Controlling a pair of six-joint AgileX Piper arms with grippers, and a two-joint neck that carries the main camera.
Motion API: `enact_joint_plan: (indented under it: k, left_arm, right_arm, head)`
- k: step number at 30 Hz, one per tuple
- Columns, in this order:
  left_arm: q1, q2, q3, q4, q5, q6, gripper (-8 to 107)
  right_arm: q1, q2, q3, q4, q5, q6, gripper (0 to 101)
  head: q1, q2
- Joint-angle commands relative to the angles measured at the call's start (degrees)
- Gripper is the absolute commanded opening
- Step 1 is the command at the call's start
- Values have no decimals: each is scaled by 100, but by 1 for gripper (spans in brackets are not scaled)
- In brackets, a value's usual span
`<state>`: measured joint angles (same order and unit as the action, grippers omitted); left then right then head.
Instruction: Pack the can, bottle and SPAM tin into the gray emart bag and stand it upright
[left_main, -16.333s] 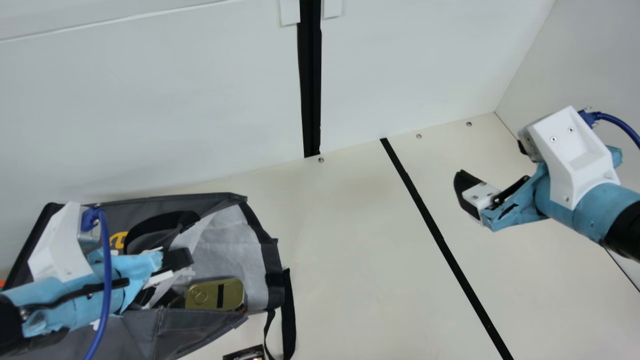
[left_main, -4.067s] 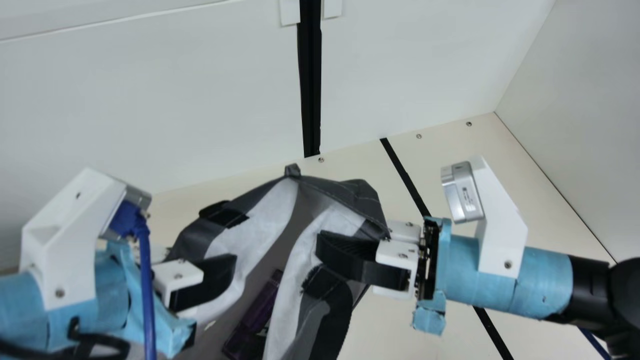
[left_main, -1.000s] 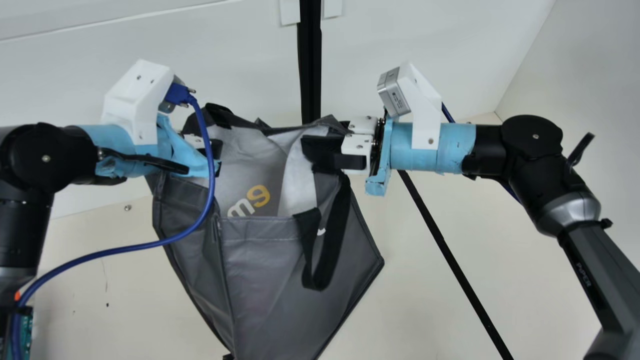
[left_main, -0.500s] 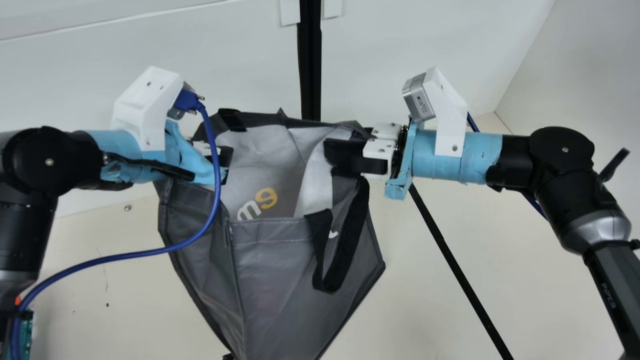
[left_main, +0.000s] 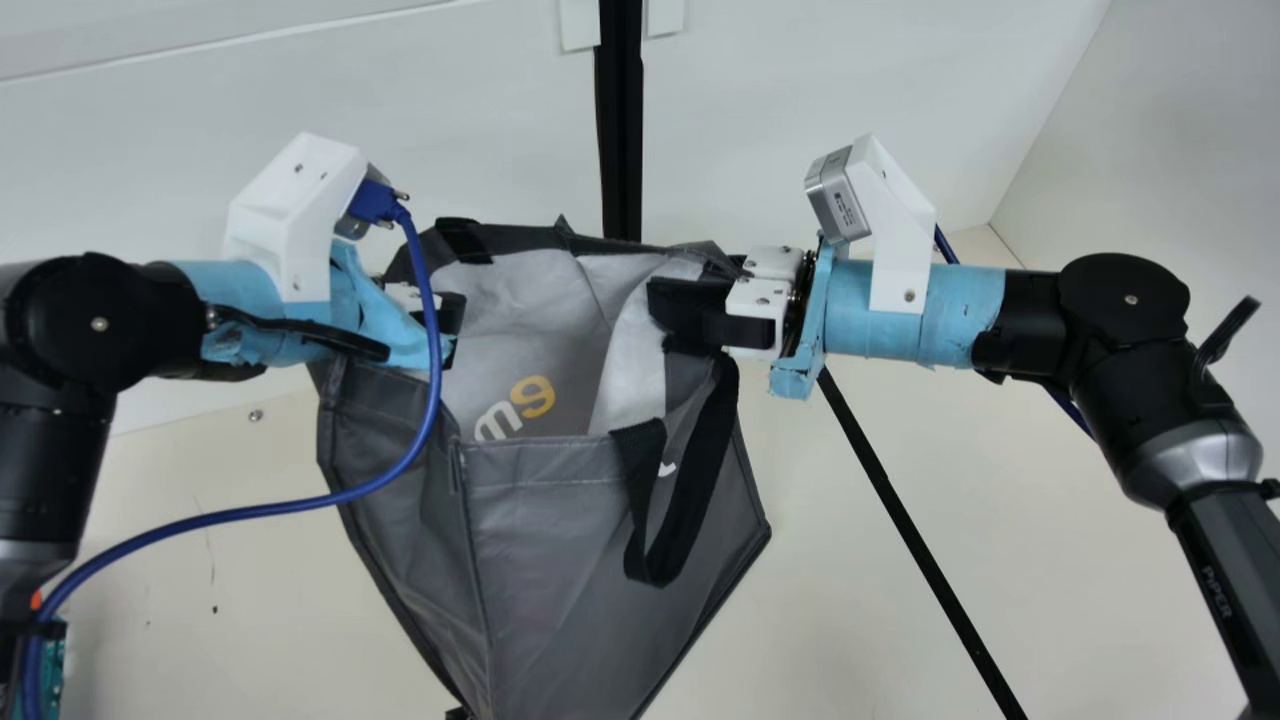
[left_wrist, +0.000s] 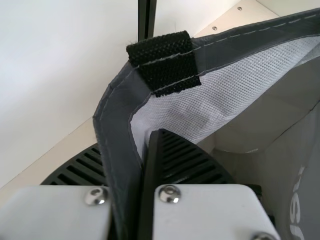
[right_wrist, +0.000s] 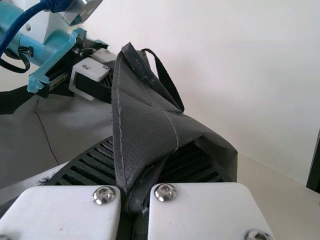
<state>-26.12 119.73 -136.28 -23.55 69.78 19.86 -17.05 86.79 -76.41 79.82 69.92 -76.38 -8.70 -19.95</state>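
Main: your left gripper (left_main: 455, 312) and right gripper (left_main: 668, 312) are holding one gray bag (left_main: 560, 540) between them; one blue cable (left_main: 250, 511) crossing its front, one black strap (left_main: 655, 573) hanging below right jaws. Left wrist: jaws pinching rim (left_wrist: 114, 130). Right wrist: jaws clamping opposite side.
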Motion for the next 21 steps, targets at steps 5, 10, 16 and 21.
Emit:
enact_joint_plan:
  k: [5, 10, 16, 21]
  left_arm:
    - [-33, -305, 497, -2, -189, 48, 32]
    - [-36, -561, 757, -89, -392, 224, 49]
    - [-2, -1039, 1196, -139, -768, 374, 69]
    - [34, -1368, 1398, -137, -986, 435, 86]
  right_arm:
    - [0, 0, 0, 0, 5, 0, 0]
    - [0, 0, 0, 0, 5, 0, 0]
    - [0, 0, 0, 0, 5, 0, 0]
    - [0, 0, 0, 16, 5, 0, 0]
  head:
    - [-130, -5]
    - [-130, -5]
    - [-130, -5]
    - [-130, -5]
